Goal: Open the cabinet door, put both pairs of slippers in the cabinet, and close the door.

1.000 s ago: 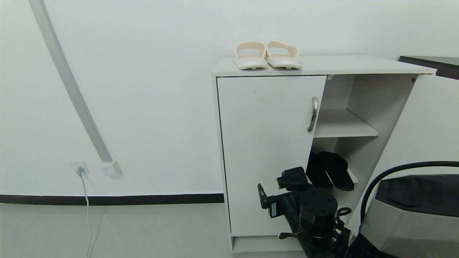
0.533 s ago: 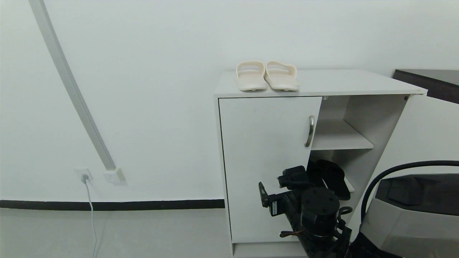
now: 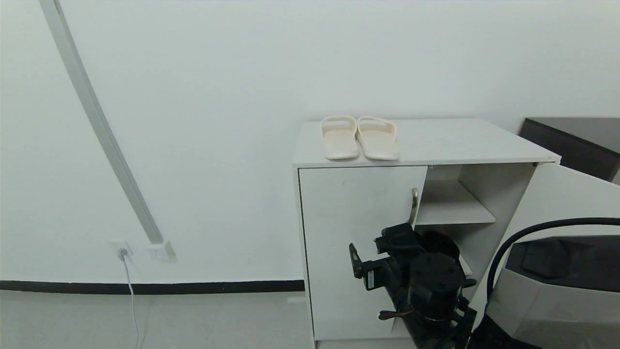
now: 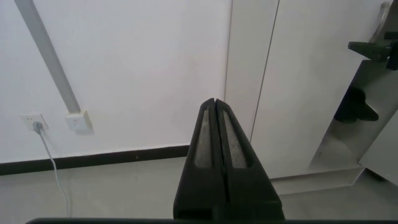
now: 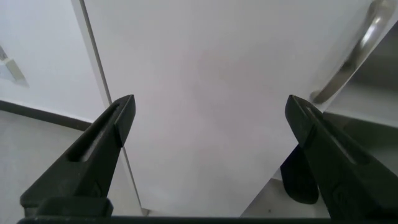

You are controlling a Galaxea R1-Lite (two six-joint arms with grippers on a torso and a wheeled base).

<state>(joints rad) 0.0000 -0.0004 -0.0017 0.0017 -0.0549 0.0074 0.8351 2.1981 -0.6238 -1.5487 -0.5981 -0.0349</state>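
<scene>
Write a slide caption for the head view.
Beige slippers rest on the cabinet top; its right door stands open.

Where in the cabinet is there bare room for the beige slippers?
The upper shelf, behind the open right half, is bare. The lower shelf is crowded: the black slippers lie there. The cabinet top is bare right of the beige slippers. The right gripper hangs open before the closed left door.
</scene>
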